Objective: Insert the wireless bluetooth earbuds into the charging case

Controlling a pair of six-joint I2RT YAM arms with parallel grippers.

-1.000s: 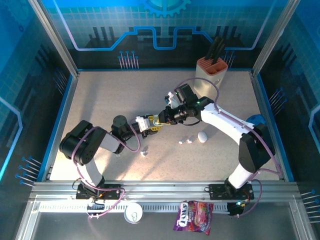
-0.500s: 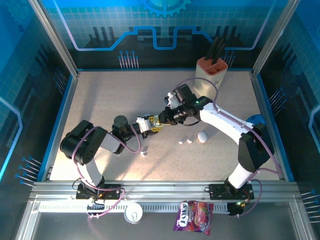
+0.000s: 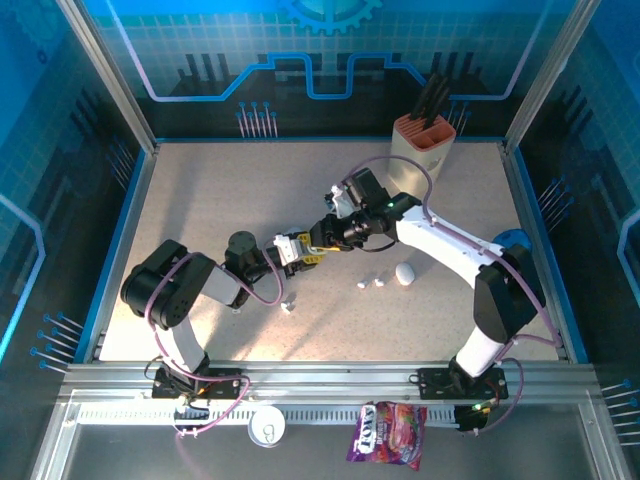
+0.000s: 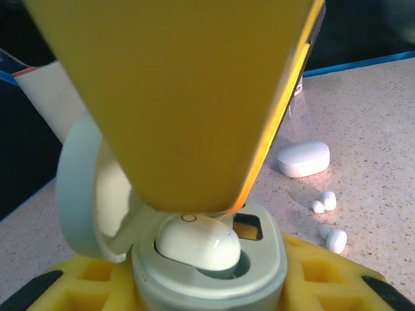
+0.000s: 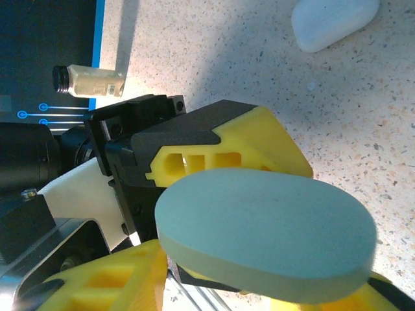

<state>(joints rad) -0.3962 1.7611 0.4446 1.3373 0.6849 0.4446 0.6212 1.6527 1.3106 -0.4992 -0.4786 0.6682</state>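
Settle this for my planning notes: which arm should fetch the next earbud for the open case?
Probably right. The left tool is clamped on the case, whose second slot is empty; the loose earbuds lie on both arms' sides.

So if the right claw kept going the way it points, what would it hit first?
Most likely the bud lying in the open case that the left claw holds. The right claw points at it, one finger just over the bud. I can't tell whether they touch.
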